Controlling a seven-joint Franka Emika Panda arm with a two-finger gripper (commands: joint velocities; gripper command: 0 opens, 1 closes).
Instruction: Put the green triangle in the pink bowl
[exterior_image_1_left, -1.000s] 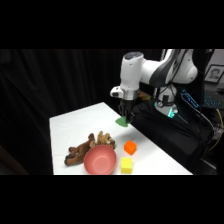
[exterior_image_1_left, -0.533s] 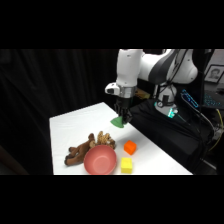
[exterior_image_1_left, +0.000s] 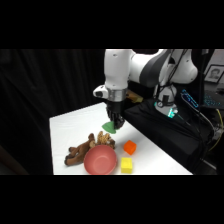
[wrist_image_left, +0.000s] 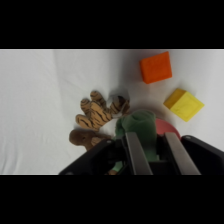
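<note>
Brown and tan plush toys (exterior_image_1_left: 85, 150) at counter (exterior_image_1_left: 70, 125) left; pink bowl (exterior_image_1_left: 100, 160) just beside them; green triangle (exterior_image_1_left: 109, 126) pinched in fingers (wrist_image_left: 138, 150), lifted, above toys' far end; orange block (exterior_image_1_left: 129, 146) and yellow cube (exterior_image_1_left: 126, 164) right; carry step; next: shift over bowl, release.

triangle (exterior_image_1_left: 109, 126) green | bowl (exterior_image_1_left: 100, 161) pinkish-red | plush toys one plain brown, one tan, dark-striped | block (wrist_image_left: 156, 67) orange | cube (wrist_image_left: 184, 104) yellow | table (exterior_image_1_left: 75, 125) white
</note>
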